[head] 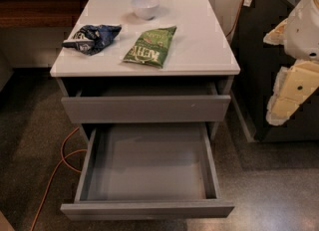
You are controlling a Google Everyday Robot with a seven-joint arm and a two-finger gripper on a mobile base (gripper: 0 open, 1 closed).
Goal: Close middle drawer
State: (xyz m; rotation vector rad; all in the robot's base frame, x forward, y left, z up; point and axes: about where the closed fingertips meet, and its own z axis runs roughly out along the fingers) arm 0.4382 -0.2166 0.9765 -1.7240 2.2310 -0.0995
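Gaping wide in the lower centre of the frame, the middle drawer (148, 168) is pulled far out of the cabinet, showing a plain grey box with a bare floor and a flat, handleless front. Above it, the top drawer (145, 108) stands slightly ajar under the white tabletop (204, 41), which carries a white bowl (145, 7), a blue crumpled bag (92, 38) and a green chip bag (151, 46). The pincer (293, 93) hangs at the right edge, up and right of the drawer, well apart; it is open.
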